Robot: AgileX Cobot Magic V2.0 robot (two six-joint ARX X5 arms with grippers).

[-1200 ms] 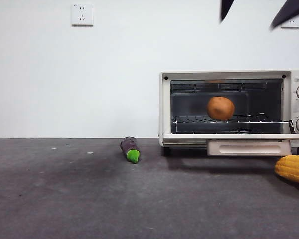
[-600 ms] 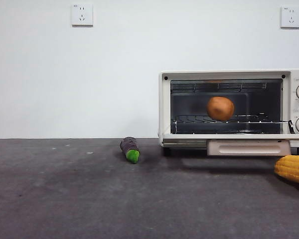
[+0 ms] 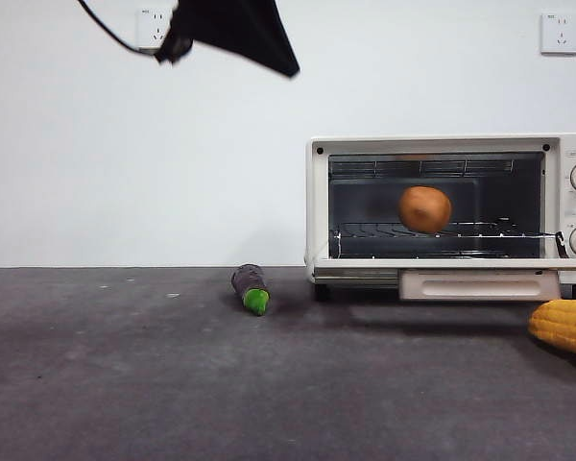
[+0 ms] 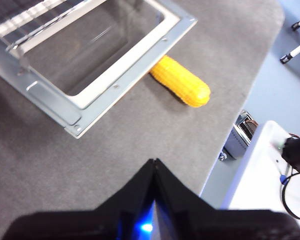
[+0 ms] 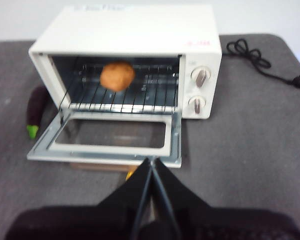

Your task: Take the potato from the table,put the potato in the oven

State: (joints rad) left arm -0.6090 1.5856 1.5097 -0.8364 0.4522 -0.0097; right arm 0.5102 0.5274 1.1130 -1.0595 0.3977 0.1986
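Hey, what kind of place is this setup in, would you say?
Probably a robot test bench staged like a kitchen, not a real one: a toaster oven holding a potato sits on a bare grey table against a plain white wall with power sockets.

Potato [image 3: 424,208]: orange-brown, plain skin. Oven [image 3: 317,206]: cream-white body, dark interior, grey wire rack, beige handle. Table [image 3: 125,375]: dark grey, mottled, faint pale specks. Corn cob [image 3: 564,326]: yellow, rowed kernels. Eggplant [image 3: 251,286]: purple, green tip. Wall white.
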